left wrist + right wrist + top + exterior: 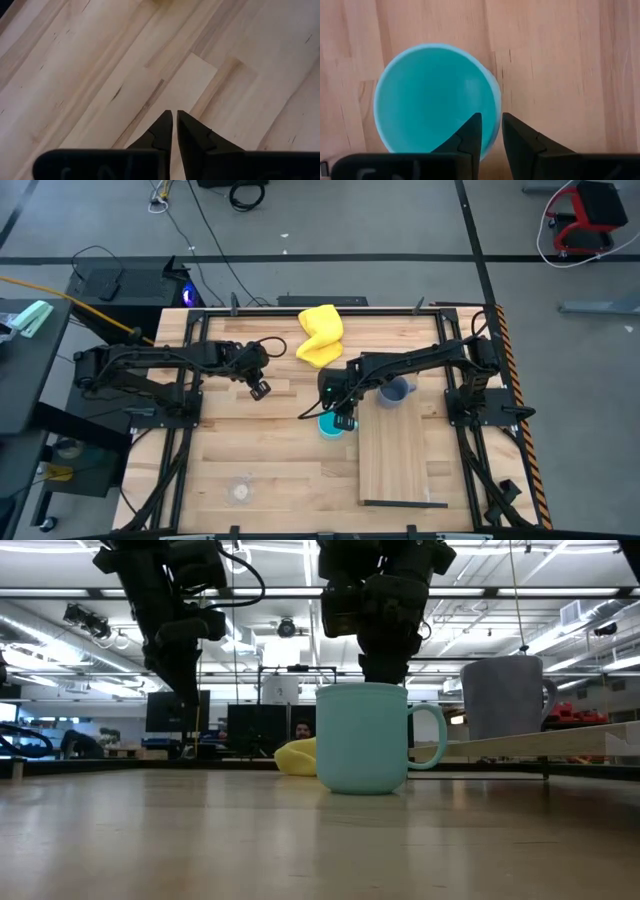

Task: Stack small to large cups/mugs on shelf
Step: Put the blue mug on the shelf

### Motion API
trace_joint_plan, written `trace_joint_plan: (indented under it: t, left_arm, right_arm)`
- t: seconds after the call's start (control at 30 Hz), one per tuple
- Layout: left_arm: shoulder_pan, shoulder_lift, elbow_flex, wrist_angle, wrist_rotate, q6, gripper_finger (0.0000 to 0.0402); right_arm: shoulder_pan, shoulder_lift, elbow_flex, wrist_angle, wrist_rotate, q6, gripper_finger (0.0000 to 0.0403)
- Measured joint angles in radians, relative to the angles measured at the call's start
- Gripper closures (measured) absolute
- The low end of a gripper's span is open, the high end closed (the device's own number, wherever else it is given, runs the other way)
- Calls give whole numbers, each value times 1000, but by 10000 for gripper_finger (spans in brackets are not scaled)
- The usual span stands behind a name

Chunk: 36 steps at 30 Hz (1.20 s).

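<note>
Cyan mug [362, 738] is seen upright on the tabletop [260, 460], bright turquoise, handle turned toward the shelf [405, 465], open mouth up and nothing seen inside in the right wrist view [435, 97]. It is placed just beside the shelf's left edge. Right gripper [345, 420] is held directly above the mug; its fingers [470, 132] are nearly closed, one over the rim, one outside the wall, nothing gripped. Grey-blue mug [396, 391] is stood on the shelf's far end, handle out. Clear cup [240, 492] is left on the tabletop near the front, well apart. Left gripper [259, 389] is hung over bare wood, fingers pressed together, empty. Yellow cloth [320, 335] is bunched at the back.
</note>
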Motion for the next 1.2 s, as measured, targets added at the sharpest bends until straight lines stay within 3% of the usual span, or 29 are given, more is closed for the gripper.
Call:
trace_joint_plan:
  t: [0.83,1.1,1.2]
  left_arm:
    - [0,0,0,1,0,0,378]
    - [0,0,0,3,0,0,381]
    - [0,0,0,4,0,0,377]
  right_arm:
    - [1,19,-2,16,0,18,328]
    - [1,18,-2,16,0,8,389]
    - [1,18,-2,16,1,-3,391]
